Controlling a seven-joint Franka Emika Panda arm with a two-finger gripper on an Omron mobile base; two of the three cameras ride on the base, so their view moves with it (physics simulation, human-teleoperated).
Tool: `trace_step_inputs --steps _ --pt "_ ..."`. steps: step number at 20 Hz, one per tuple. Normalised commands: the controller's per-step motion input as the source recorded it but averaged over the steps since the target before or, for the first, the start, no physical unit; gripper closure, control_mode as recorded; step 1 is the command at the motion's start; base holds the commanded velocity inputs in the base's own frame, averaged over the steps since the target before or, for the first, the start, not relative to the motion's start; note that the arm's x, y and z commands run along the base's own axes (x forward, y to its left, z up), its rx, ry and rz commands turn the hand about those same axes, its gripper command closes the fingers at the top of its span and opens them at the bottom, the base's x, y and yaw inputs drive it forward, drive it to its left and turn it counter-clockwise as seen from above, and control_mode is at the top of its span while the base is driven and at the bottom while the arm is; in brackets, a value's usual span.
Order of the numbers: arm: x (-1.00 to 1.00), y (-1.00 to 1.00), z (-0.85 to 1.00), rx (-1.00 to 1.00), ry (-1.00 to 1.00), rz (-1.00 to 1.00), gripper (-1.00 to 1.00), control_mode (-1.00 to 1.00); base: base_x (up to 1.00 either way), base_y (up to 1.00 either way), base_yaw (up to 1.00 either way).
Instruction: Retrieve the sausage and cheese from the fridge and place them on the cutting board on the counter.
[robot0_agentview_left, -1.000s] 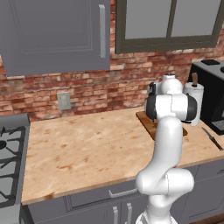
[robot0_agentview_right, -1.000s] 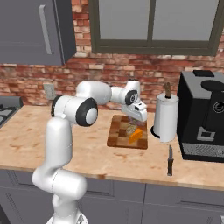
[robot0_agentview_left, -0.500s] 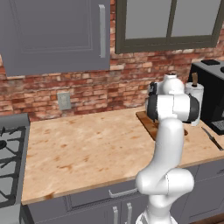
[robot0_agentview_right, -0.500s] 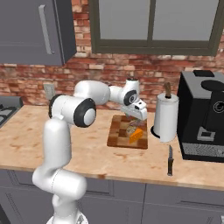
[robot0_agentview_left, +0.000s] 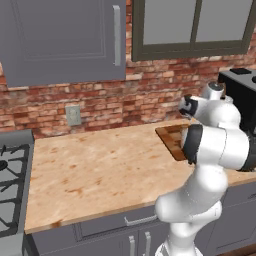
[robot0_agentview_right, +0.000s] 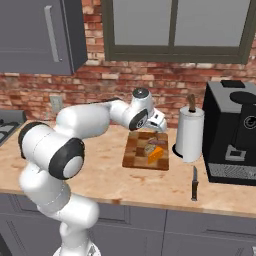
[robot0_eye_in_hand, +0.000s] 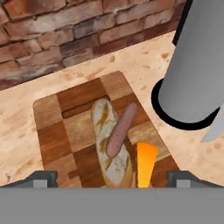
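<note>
Sausage (robot0_eye_in_hand: 120, 130) lay across a bread loaf (robot0_eye_in_hand: 110, 144) on the cutting board (robot0_eye_in_hand: 57, 131), with the orange cheese (robot0_eye_in_hand: 145, 164) wedge just beside them. Above the board hung the gripper (robot0_agentview_right: 159, 123), arm bent forward over the counter (robot0_agentview_left: 100, 170), jaws spread wide and holding nothing. From the right, a paper towel roll (robot0_agentview_right: 190, 132), coffee machine (robot0_agentview_right: 232, 132) and knife (robot0_agentview_right: 194, 183) showed.

1. No text, label, brand, number or sign can be read anywhere in these views.
2. The black coffee machine (robot0_agentview_right: 234, 132) at the right end of the worktop (robot0_agentview_right: 100, 175) carries no legible marking.
3. The paper towel roll (robot0_agentview_right: 189, 132) beside it is plain white.
</note>
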Motion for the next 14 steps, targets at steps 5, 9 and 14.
trace_step_inputs --steps 5,9,14 --pt "-1.0 0.72 0.38 -0.25 -0.53 0.25 -1.0 -1.0 0.0 0.0 0.0" --pt "-1.0 0.49 0.84 -0.15 -0.39 0.26 -1.0 -1.0 0.0 0.0 0.0" --pt "-0.99 0.23 1.0 -0.1 -0.21 0.21 -1.0 -1.0 0.0 0.0 0.0"
